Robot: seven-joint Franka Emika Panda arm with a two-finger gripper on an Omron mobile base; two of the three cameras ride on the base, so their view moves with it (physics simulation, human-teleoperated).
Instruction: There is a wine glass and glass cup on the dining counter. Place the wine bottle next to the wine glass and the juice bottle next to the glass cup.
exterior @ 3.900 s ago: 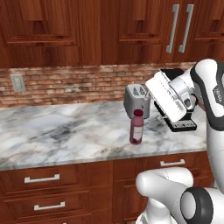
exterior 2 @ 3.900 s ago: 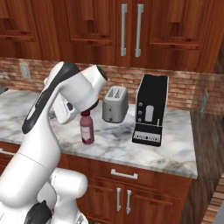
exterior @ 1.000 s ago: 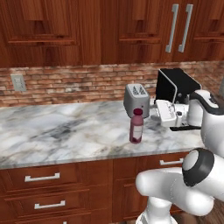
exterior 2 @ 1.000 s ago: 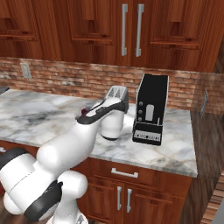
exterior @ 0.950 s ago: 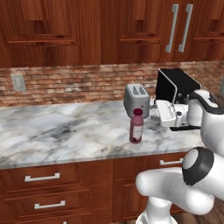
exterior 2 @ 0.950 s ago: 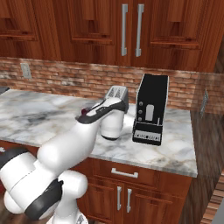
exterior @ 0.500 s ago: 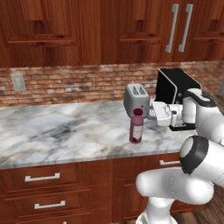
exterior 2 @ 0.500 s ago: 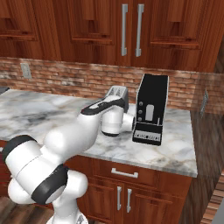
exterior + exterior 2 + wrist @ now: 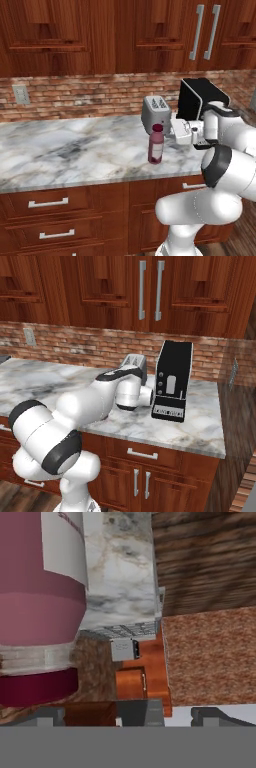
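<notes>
The juice bottle (image 9: 156, 147), pink-purple with a dark maroon cap and a white label, stands upright near the front edge of the marble worktop (image 9: 75, 150). My gripper (image 9: 169, 131) reaches in level from the right, close beside the bottle's upper part. In the hand view the juice bottle (image 9: 40, 602) looms large on the left, off to one side of my open gripper (image 9: 132, 717), with nothing between the fingers. My arm hides the bottle in the right base view. The wine bottle, wine glass, glass cup and dining counter are out of view.
A silver toaster (image 9: 156, 111) stands just behind the bottle, and a black coffee machine (image 9: 197, 97) is to its right by the brick wall. Both appear from the other side as toaster (image 9: 136, 363) and coffee machine (image 9: 172, 381). Wooden drawers lie below the worktop.
The hand has swung down from above, turned level, and edged left toward the juice bottle. The bottle has stayed where it was.
</notes>
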